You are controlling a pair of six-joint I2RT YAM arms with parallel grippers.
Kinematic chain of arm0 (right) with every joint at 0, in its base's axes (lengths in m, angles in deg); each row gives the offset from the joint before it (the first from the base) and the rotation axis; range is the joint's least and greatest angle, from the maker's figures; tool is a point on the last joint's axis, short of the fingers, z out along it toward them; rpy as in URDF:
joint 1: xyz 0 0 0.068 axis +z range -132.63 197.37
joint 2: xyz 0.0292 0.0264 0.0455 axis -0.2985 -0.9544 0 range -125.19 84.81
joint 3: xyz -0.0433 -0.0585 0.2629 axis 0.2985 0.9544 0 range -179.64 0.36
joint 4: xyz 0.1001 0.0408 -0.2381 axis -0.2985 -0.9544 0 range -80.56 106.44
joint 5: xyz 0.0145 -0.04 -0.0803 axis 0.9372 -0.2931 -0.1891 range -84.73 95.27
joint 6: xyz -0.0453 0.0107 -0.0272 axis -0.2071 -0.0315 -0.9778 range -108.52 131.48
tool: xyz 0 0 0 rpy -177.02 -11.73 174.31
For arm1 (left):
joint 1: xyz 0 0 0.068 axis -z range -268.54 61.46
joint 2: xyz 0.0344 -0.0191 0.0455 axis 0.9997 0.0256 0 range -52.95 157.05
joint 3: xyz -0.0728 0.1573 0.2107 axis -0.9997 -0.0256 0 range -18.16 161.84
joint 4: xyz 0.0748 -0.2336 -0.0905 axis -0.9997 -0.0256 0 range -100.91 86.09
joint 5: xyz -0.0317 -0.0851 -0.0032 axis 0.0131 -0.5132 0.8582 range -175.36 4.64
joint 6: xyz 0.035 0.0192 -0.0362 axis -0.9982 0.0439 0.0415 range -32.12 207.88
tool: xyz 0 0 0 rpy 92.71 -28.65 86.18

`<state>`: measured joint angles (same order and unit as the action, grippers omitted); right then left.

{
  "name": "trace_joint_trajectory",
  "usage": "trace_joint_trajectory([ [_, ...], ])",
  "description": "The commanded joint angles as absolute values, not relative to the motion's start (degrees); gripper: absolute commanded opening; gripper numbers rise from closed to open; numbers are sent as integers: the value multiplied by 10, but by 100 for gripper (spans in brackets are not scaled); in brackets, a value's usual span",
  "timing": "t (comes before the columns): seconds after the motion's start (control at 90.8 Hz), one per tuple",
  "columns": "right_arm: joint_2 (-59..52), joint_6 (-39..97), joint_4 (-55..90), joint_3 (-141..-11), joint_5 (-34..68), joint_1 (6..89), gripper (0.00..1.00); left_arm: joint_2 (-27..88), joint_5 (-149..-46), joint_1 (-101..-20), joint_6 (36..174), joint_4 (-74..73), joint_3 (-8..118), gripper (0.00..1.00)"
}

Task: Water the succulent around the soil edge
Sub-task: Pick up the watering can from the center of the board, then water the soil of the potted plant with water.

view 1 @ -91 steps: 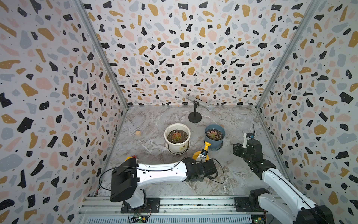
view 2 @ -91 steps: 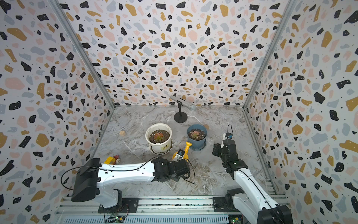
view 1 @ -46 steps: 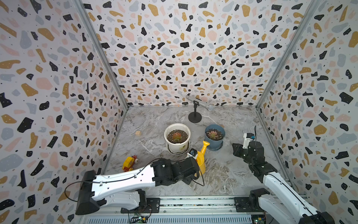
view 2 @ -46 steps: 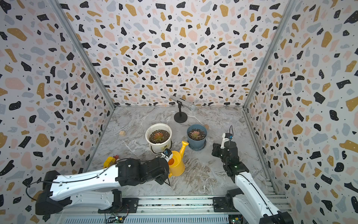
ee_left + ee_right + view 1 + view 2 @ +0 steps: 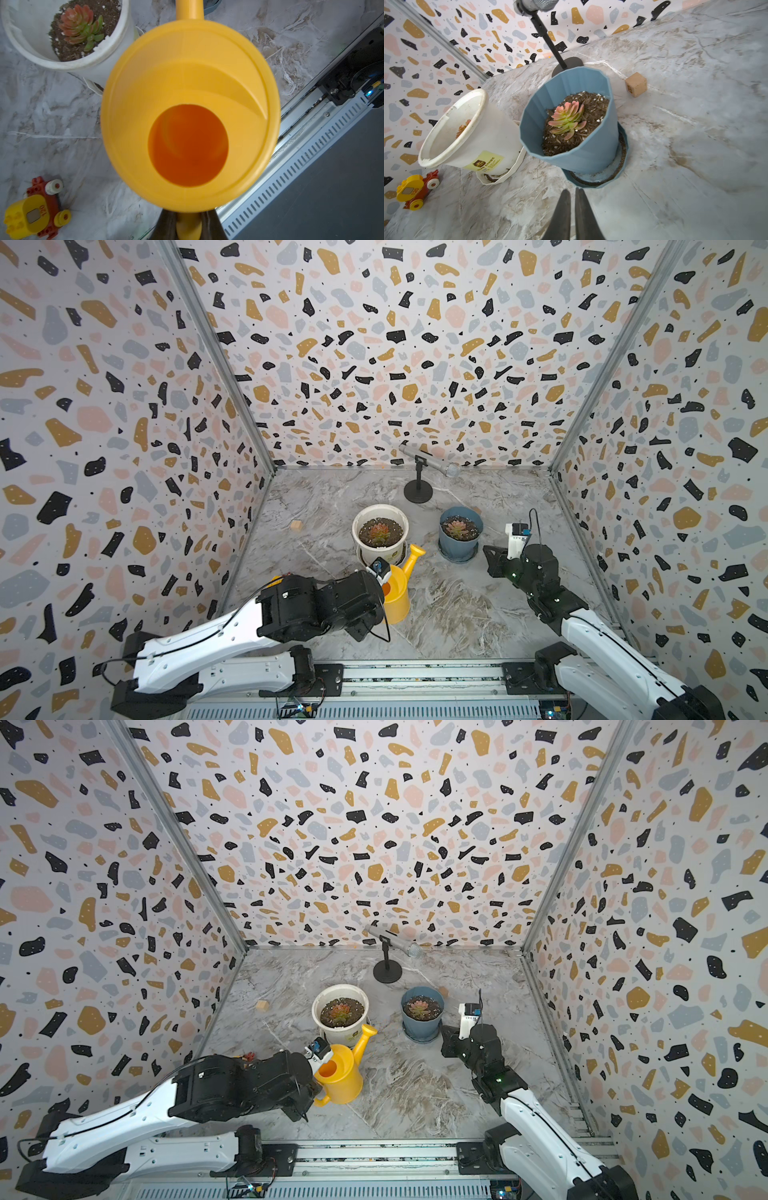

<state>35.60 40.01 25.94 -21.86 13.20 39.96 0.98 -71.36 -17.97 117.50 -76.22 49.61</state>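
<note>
Two pots stand mid-table: a white pot (image 5: 354,531) and, at its 3 o'clock, a blue pot (image 5: 457,551). Each sits in a saucer and holds one succulent, the white pot's (image 5: 378,533) and the blue pot's (image 5: 457,527).

There is one yellow can (image 5: 397,601) at the white pot's 6 o'clock. It is upright, and its spout points to 1 o'clock, with the tip just outside that pot's wall. Whether the can is touching the table cannot be told.

There is one mic (image 5: 428,462) on a stand at the blue pot's 11 o'clock. Of two cubes, one (image 5: 296,525) lies at the white pot's 9 o'clock and the other (image 5: 443,992) at the blue pot's 1 o'clock. One toy (image 5: 35,214) lies at the can's 9 o'clock.

There are two arms. The left gripper (image 5: 188,226) is clamped on the can's handle, with a finger on each side. The right gripper (image 5: 572,205) is at the blue pot's 4 o'clock, apart from the pot. Its jaws are almost together with a thin slit between them, and they hold nothing.
</note>
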Motion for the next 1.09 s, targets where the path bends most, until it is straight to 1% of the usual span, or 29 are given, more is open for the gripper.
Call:
trace_joint_trajectory([
  [0.0,339,361,277,-236,129,431,11,19,-702,-205,1183,-866,545,0],
  [0.132,311,334,277,-252,126,469,11,29,-706,-229,1181,-911,583,0],
  [0.209,292,323,276,-262,127,486,11,34,-718,-262,1173,-930,609,0],
  [0.319,268,310,272,-274,121,507,10,61,-762,-328,1146,-961,645,0],
  [0.429,253,303,268,-282,114,517,10,96,-776,-358,1128,-982,679,0],
  [0.782,233,297,259,-293,112,523,9,207,-753,-390,1111,-997,763,0],
  [0.87,233,297,258,-293,111,524,9,220,-740,-394,1111,-1002,767,0],
  [1.002,233,297,258,-295,114,524,8,236,-676,-401,1123,-1029,766,0],
  [1.079,234,297,257,-295,114,524,8,238,-680,-413,1123,-1028,751,0],
])
